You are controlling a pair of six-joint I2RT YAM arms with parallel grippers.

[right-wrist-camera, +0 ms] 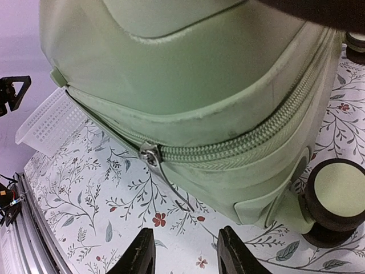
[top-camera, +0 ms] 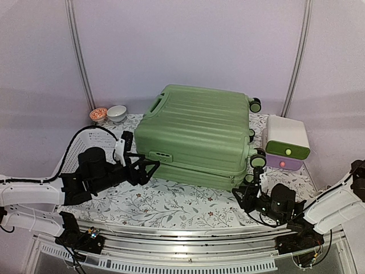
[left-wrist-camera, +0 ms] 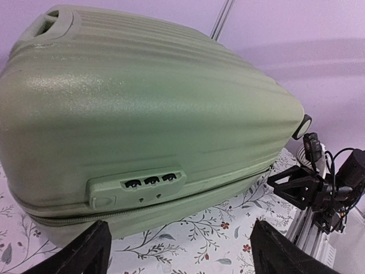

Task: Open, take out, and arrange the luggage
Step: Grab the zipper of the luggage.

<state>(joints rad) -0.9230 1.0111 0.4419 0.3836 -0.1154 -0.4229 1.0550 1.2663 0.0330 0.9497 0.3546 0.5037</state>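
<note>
Flowered tablecloth (top-camera: 171,205) is topped by the suitcase (top-camera: 197,134); left gripper (top-camera: 153,171) is spread wide, right gripper (right-wrist-camera: 186,234) partly spread below the zipper pull (right-wrist-camera: 151,155).

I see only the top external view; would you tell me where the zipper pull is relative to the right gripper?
Observer: The zipper pull sits on the near corner seam of the luggage, just ahead of the open right gripper, untouched.
Operator: Is it zipped shut there?
Observer: The teeth are meshed on the wheel side of the pull.
Operator: What faces the left gripper?
Observer: A three-dial lock, off-centre ahead of it.
</note>
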